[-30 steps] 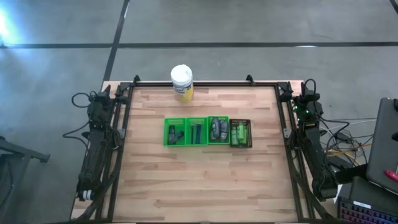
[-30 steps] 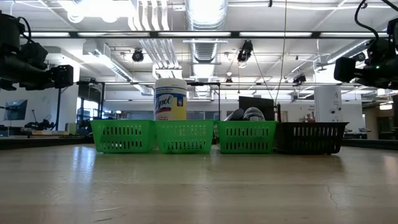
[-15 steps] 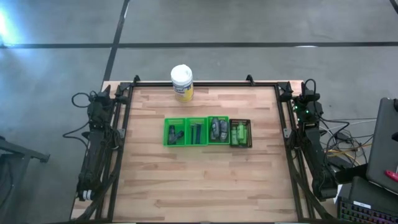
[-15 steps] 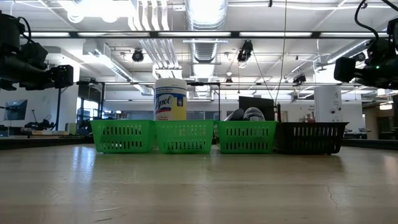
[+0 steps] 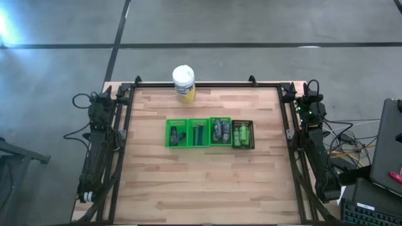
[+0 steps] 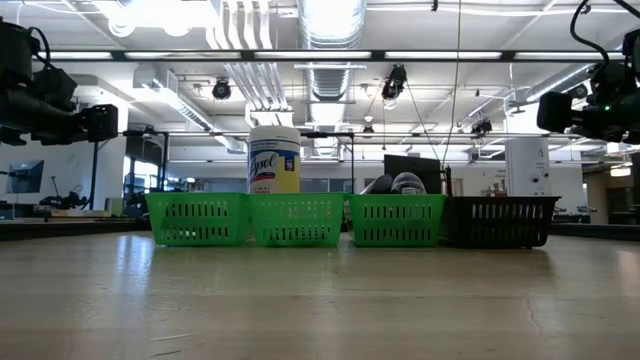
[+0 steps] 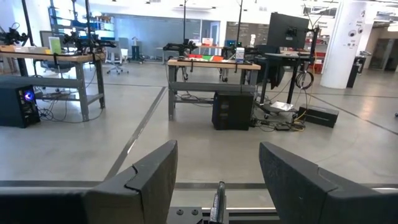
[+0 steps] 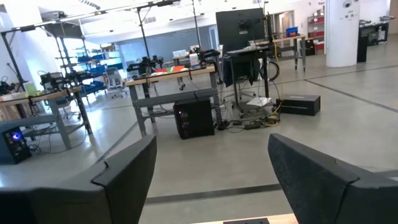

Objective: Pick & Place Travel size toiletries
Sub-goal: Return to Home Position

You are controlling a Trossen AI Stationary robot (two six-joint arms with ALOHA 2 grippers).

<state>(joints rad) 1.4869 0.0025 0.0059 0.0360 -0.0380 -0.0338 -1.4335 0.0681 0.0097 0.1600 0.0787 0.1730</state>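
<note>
Nothing has moved since the earlier frame. Your left gripper (image 7: pixel 217 163) and right gripper (image 8: pixel 211 168) stand empty, the left partly open and the right open, parked along the side edges of the light wooden table (image 5: pixel 201 182). You find the travel size toiletries (image 5: pixel 220 130) mid-table, inside three green slotted plastic baskets (image 6: pixel 297 220) and one black slotted basket (image 6: pixel 498 222).

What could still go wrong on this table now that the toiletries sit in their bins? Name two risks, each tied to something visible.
First, the dark grey toiletries in the rightmost green bin heap above its rim, so a bump might spill one. Second, the white-lidded jar stands near the far edge of the table and could be knocked off. The left gripper and right gripper, both empty, rest at the sides, so neither threat looks imminent.
</note>
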